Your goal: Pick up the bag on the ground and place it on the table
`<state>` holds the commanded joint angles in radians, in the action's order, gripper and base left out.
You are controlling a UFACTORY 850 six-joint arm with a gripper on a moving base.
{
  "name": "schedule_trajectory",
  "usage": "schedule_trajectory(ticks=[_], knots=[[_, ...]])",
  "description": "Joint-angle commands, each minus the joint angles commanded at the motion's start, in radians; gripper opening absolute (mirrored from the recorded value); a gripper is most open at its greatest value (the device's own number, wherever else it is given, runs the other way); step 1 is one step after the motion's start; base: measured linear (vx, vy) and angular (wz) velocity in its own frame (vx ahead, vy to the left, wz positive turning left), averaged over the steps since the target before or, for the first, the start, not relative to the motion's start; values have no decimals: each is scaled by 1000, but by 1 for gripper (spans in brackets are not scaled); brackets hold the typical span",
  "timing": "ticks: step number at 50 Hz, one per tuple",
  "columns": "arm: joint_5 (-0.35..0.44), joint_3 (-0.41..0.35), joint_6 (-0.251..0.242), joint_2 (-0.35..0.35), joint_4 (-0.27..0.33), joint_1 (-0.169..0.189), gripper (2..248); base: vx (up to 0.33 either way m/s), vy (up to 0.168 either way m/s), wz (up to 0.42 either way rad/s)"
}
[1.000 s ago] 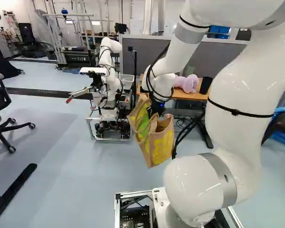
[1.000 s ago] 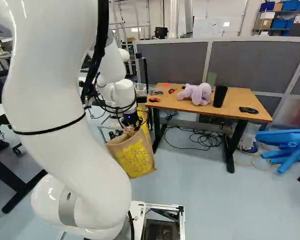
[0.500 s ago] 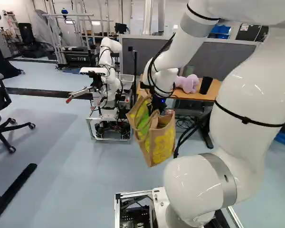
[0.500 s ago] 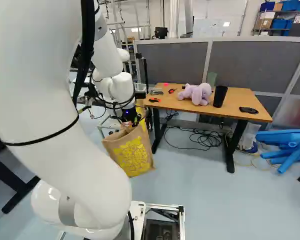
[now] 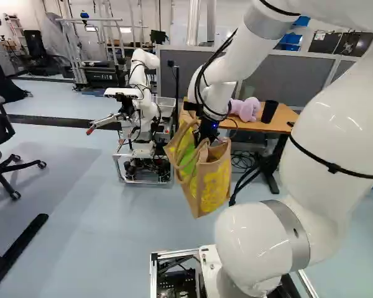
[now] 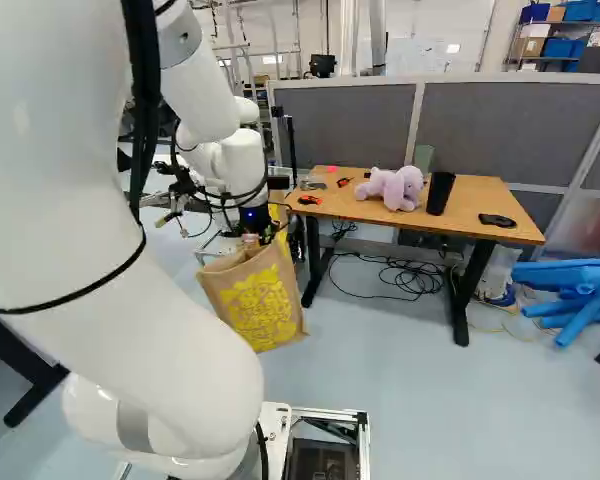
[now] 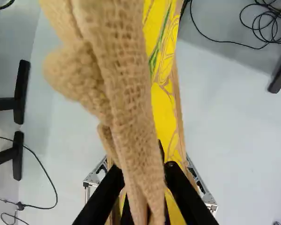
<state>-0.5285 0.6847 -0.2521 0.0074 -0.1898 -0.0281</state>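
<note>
Bag (image 5: pixel 212 183) looks tan and coarsely woven, with yellow printed patterns

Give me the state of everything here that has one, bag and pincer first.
Burlap bag: hanging tilted, off the floor, mouth open.
Bag handles: gathered between the fingers.
Pincer: shut on the handles.
Wooden-topped table: standing, bag not on it.
Purple plush toy: lying on the table.
Black cup: upright on the table.
Black cable: loosely coiled on the floor.

one bag (image 6: pixel 260 305), one table (image 6: pixel 485 198), one plush (image 6: pixel 392 189), one cup (image 6: pixel 440 194)
</note>
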Motion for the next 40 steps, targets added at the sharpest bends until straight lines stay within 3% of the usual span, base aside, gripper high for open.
schedule_trajectory(ticks=[40], knots=[[-228, 48, 0, 99, 0, 2, 22, 0, 0, 0]])
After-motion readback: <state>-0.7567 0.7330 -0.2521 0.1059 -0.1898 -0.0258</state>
